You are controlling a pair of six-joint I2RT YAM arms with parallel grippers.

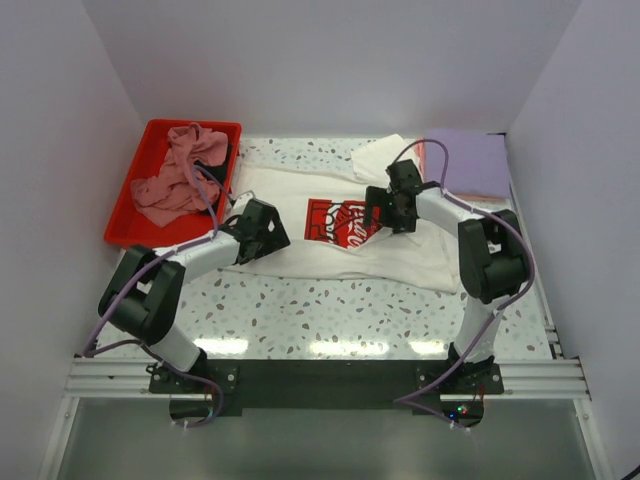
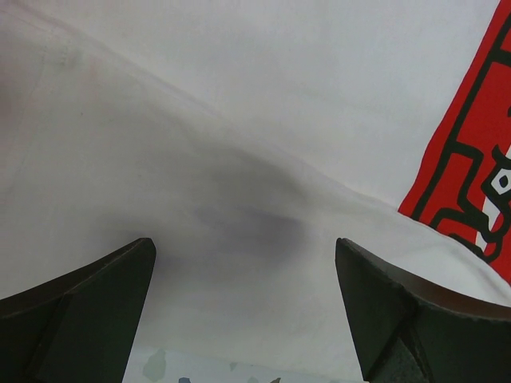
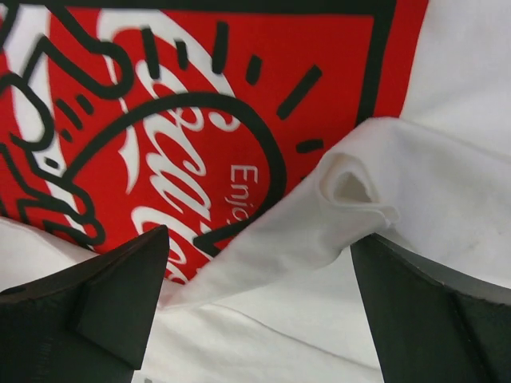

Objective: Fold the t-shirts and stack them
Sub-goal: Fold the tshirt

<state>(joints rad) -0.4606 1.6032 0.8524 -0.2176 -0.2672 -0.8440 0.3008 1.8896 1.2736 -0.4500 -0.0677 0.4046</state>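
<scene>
While my left gripper [image 2: 243, 263] and right gripper [image 3: 259, 247] both stand spread wide and empty, the white t-shirt [image 2: 239, 120] lies flat under the left jaws and a raised fold [image 3: 343, 183] of it sits between the right ones, red print [image 3: 200, 112] just beyond. Closing now could pinch only that loose ridge while the left skids on smooth cloth, skewing things. I judge its long axis runs jaws to jaws; the collar end I cannot tell.

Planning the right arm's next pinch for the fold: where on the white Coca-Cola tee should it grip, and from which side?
Probably the rolled-up ridge of the white tee, beside its red print. It stands proud of the flat cloth, already inside the open right gripper, so descend from above and close across it.
</scene>
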